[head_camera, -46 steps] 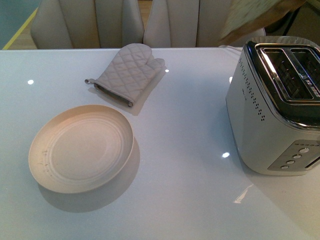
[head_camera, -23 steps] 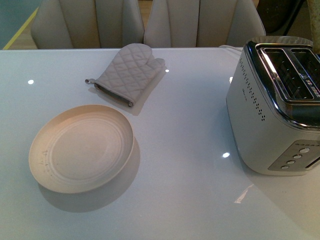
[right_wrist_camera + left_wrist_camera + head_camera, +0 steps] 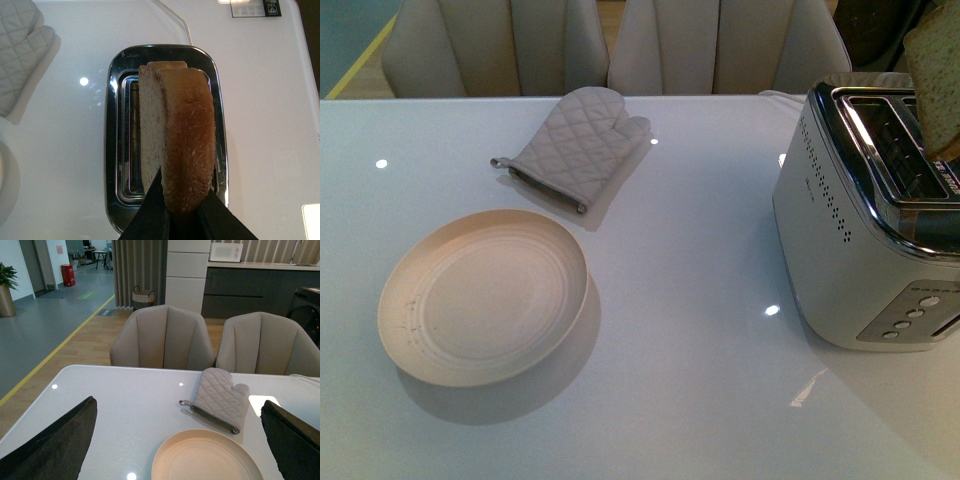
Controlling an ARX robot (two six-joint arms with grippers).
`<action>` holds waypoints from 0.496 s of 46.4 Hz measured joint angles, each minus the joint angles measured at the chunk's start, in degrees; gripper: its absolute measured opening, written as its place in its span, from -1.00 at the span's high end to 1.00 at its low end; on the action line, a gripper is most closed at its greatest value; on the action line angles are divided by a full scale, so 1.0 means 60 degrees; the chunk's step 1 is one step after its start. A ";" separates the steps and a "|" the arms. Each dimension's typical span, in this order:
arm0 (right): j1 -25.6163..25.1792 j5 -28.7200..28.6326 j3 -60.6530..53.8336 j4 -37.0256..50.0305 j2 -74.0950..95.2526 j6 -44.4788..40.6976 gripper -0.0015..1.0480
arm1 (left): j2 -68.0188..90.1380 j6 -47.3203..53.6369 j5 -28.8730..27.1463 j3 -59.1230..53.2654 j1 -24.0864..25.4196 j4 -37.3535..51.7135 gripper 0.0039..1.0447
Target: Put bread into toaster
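The bread [image 3: 177, 140], a thick light brown slice with a golden crust, hangs edge-down straight over the chrome top of the toaster [image 3: 114, 125]. My right gripper [image 3: 175, 207] is shut on the slice's crust. In the front view the bread [image 3: 935, 75] shows at the right edge, above the toaster [image 3: 850, 240], and its lower end is near the slots. The right gripper itself is out of that view. My left gripper [image 3: 180, 440] is open and holds nothing, short of the plate.
A cream plate [image 3: 485, 295] lies at the front left of the white table [image 3: 690, 330]. A quilted oven mitt [image 3: 575, 150] rests behind it. Two beige chairs [image 3: 610, 45] stand at the far edge. The toaster's cord [image 3: 175, 20] runs off behind it.
The bread was a blur above the toaster a second ago, then all but left the front view. It now shows more fully at the right edge, lower and upright over the slots.
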 joint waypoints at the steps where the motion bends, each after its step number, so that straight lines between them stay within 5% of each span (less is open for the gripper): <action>1: 0.0022 0.0025 0.0004 0.0000 0.0051 0.0007 0.93 | 0.0000 0.0000 0.0000 0.0000 0.0000 0.0000 -0.87; 23: 0.0273 0.0251 0.0259 -0.0259 0.1005 0.0117 0.93 | 0.0000 0.0000 0.0000 0.0000 0.0000 0.0000 -0.87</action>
